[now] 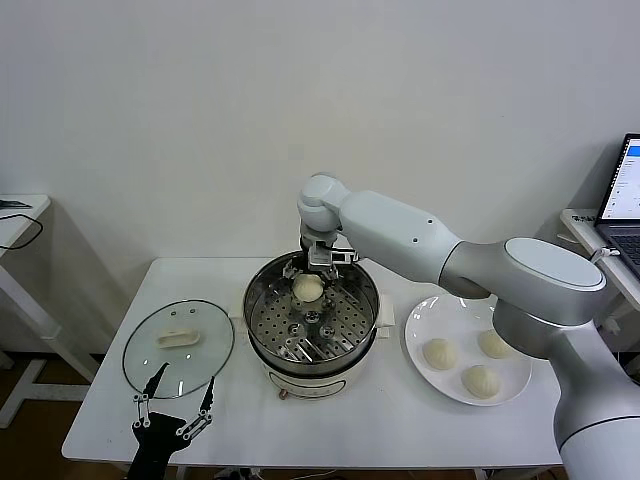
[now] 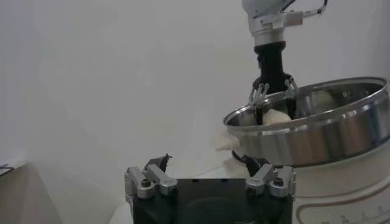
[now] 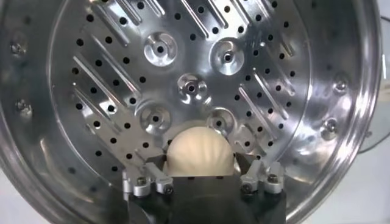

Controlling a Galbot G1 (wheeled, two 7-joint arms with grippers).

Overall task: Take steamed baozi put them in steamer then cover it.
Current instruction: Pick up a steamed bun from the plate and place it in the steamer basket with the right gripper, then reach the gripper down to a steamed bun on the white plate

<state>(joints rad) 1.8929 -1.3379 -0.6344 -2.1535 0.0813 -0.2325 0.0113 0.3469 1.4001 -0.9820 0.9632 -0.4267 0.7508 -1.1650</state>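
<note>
Step in hand: first baozi [image 1: 308, 287] going into the steamer [image 1: 262, 345]. Right gripper [image 1: 318, 268] sits low inside the steamer at its far side, fingers spread wide on either side of the bun; the bun looks to be resting on the perforated tray [image 3: 183, 79], released or about to be. Whether the pads touch it, can't tell.

Left gripper [image 1: 172, 402] is parked on the near side of the glass cover [image 1: 178, 348], fingers wide, holding nothing. The cover lies flat on the table [image 1: 400, 420], just left of the steamer.

Next, my read: lift the right gripper straight up clear of the steamer rim, then swing to the white plate [image 1: 425, 322] right of the steamer for the next bun.

Count: 4 baozi total, 1 in the steamer, 3 on the plate [image 1: 439, 353]; 1 steamer; 1 cover; 1 plate.
</note>
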